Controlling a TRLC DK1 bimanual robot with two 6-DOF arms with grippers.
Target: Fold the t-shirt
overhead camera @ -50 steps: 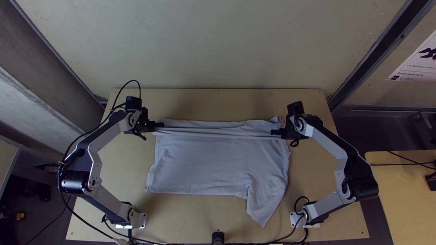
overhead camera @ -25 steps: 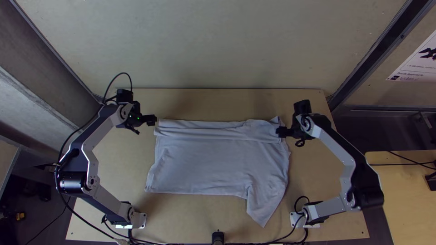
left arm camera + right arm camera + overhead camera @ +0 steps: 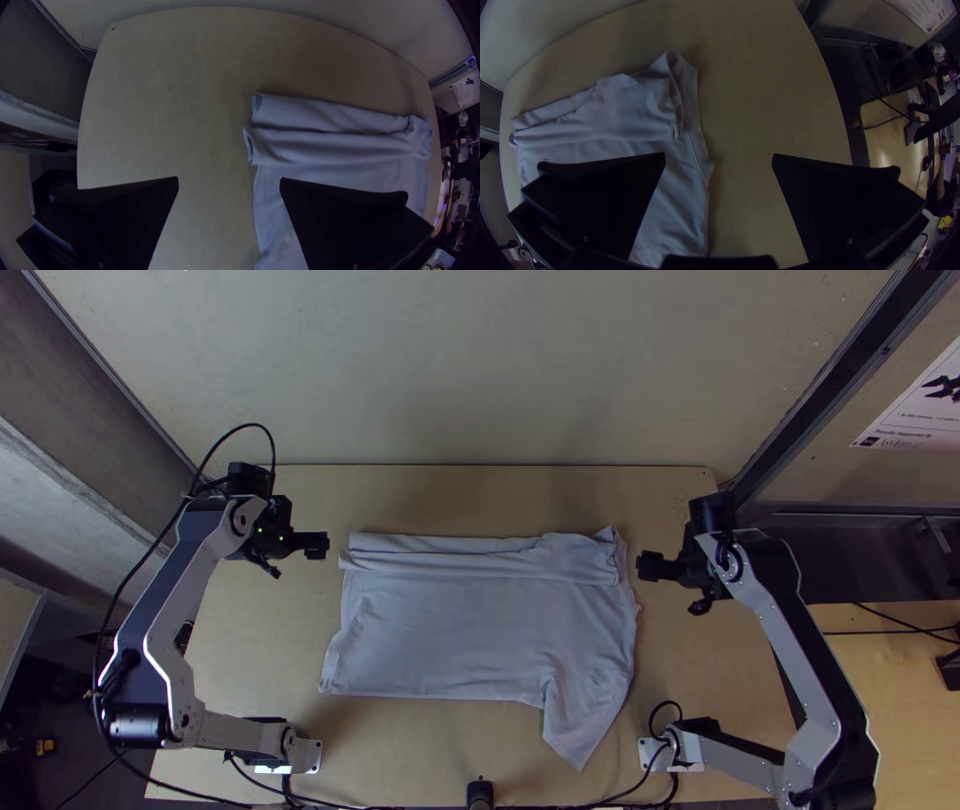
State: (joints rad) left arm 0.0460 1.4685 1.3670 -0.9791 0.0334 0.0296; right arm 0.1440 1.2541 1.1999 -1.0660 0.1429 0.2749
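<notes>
T-shirt [image 3: 470, 630] lies flat on the table [image 3: 425, 750], between both grippers; far part folded over in a strip across its width, near-right corner poking toward the near edge, probably a sleeve. Left gripper [image 3: 326, 545] is just off the strip's left end, a bit of bare table between. Fingers wide open in the left wrist view: one in front of the cloth, other over bare wood, shirt's side edge showing in the gap. Right gripper [image 3: 642, 566] sits just beside the strip's right end, apart from it. Its fingers are also spread wide, one overlapping the shirt in the right wrist view, other over wood, rumpled corner beyond the tips.
</notes>
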